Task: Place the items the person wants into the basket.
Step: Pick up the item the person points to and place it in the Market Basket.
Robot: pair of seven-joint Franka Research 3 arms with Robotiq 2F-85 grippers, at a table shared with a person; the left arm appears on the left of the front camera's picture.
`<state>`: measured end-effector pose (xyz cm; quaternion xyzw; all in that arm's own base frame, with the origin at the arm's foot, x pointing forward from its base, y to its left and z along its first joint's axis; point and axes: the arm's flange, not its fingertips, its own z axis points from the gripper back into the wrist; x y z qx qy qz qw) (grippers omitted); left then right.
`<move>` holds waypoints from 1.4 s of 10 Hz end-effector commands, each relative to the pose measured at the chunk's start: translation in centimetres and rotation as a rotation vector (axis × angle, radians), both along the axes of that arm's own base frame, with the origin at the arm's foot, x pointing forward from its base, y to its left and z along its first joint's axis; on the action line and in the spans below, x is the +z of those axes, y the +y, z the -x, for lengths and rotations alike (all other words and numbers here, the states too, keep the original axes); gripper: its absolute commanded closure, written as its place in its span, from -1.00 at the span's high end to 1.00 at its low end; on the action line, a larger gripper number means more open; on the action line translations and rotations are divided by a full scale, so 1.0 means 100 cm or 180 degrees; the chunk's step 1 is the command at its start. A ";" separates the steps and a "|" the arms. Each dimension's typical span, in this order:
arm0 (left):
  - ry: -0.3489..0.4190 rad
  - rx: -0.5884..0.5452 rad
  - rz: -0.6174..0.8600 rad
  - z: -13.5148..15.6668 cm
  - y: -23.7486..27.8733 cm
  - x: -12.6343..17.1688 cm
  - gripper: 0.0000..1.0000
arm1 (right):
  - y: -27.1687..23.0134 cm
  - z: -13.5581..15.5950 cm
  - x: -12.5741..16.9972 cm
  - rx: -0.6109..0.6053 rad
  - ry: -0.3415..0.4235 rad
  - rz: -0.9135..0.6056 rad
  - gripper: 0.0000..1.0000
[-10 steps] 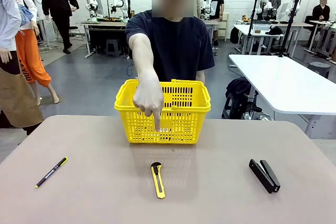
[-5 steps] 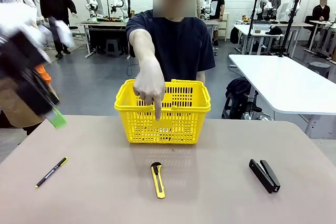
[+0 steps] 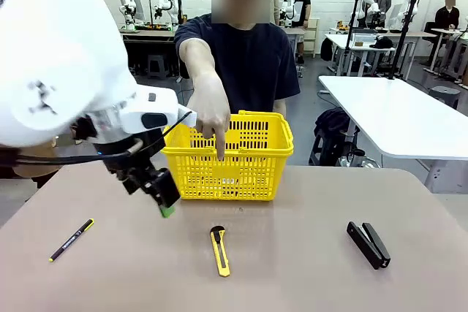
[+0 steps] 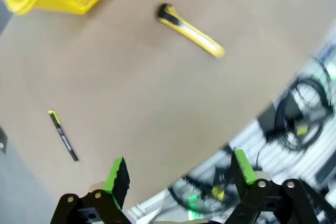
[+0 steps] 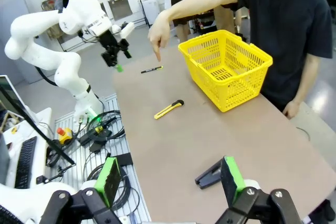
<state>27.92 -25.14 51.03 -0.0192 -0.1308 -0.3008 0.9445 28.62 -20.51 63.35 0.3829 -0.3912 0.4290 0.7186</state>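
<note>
**While the finger points, the left gripper hangs open short of the knife**

Because the table (image 3: 307, 286) carries three loose things, a wrong pick is the main risk. The basket (image 3: 252, 153) stands at the middle of the far edge. The left gripper (image 3: 162, 199), jaws wide and empty, hovers high and well short of it, but a careless swing farther in could clip the lattice wall or shove the basket toward the person. The person's hand (image 3: 210, 118) hangs in front of the basket's near wall, forefinger down and other fingers curled, and an arm crossing to the knife could brush it. The stapler (image 3: 368, 244) lies toward the right edge, out of the way. The knife (image 3: 220, 251) lies by the middle of the near edge, under the finger, so I judge it the wanted item. It is flat and slim, and pads closing off-centre could skid it. The pen (image 3: 71, 240), toward the left near corner on this arm's own side, could be taken by mistake.

The right wrist view adds the right gripper (image 5: 169, 177), spread and empty, with the stapler nearest it, and the whole left arm beyond the table. The left wrist view, blurred, adds the gap between its own pads, with knife and pen both ahead.
</note>
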 end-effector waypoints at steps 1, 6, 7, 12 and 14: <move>-0.0428 0.0502 -0.0060 -0.035 -0.008 -0.024 1.00 | -0.001 -0.001 0.001 0.0046 -0.0076 -0.0066 1.00; -0.0265 0.0850 -0.0103 -0.090 -0.008 -0.048 1.00 | -0.001 -0.001 0.001 0.0046 -0.0076 -0.0066 1.00; -0.0352 0.0798 -0.0146 -0.075 -0.002 -0.058 1.00 | -0.001 -0.001 0.001 0.0046 -0.0076 -0.0066 1.00; -0.0352 0.0798 -0.0146 -0.075 -0.002 -0.058 1.00 | -0.001 -0.001 0.001 0.0046 -0.0076 -0.0066 1.00; -0.0299 0.0765 -0.0106 -0.079 -0.005 -0.057 1.00 | -0.001 -0.001 0.001 0.0046 -0.0076 -0.0066 1.00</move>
